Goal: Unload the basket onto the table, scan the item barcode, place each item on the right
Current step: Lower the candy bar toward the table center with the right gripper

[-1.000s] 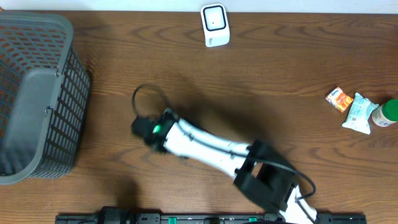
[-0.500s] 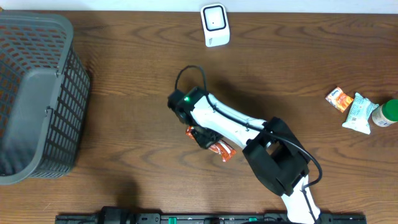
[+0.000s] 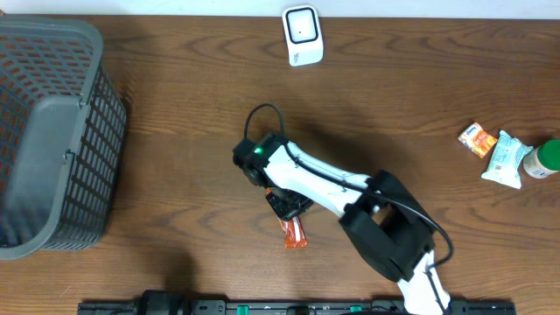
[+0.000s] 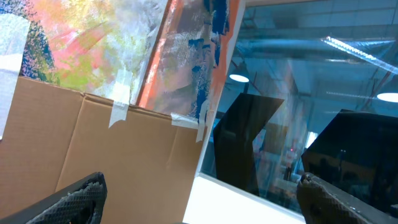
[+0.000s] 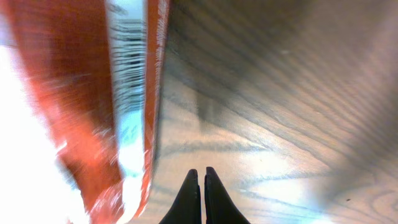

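Table (image 3: 175,157) with the right arm (image 3: 324,188) stretched over its middle. The left arm is out of the overhead shot, and the left gripper (image 4: 202,182) gapes wide, empty, aimed at the room. Scanner (image 3: 303,35) is at the far edge, well apart from the orange packet (image 3: 295,233). The packet lies just on the near side of the right gripper (image 3: 287,208), long axis roughly near-to-far, with the barcode strip (image 5: 127,68) running along it. Right fingertips (image 5: 191,193) are pressed together on nothing — packet beside them, not between. Right arm is plainly nearer; I'd say it must open up first.
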Motion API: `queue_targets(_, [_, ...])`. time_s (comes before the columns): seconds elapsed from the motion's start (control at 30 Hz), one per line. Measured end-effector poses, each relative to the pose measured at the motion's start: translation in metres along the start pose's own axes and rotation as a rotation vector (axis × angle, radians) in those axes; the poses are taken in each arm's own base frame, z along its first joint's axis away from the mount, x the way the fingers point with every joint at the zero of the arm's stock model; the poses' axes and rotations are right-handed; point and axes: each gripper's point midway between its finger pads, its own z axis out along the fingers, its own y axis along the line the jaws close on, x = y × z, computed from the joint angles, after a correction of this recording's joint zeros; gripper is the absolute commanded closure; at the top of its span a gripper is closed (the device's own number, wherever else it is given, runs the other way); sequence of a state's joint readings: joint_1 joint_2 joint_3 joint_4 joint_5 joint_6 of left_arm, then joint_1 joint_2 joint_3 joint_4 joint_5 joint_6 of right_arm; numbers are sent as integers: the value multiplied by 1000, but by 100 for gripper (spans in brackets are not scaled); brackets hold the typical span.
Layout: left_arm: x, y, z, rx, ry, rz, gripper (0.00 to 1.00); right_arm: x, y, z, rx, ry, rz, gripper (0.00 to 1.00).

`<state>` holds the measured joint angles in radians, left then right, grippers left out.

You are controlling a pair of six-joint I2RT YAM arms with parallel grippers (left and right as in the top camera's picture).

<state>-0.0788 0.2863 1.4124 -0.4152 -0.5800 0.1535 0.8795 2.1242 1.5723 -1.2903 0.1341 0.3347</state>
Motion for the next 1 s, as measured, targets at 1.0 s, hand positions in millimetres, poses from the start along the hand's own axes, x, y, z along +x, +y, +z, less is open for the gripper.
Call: queue_targets(1.0, [0,0,0,0,0,0,2,16,56,6,-340,-43,-61,99])
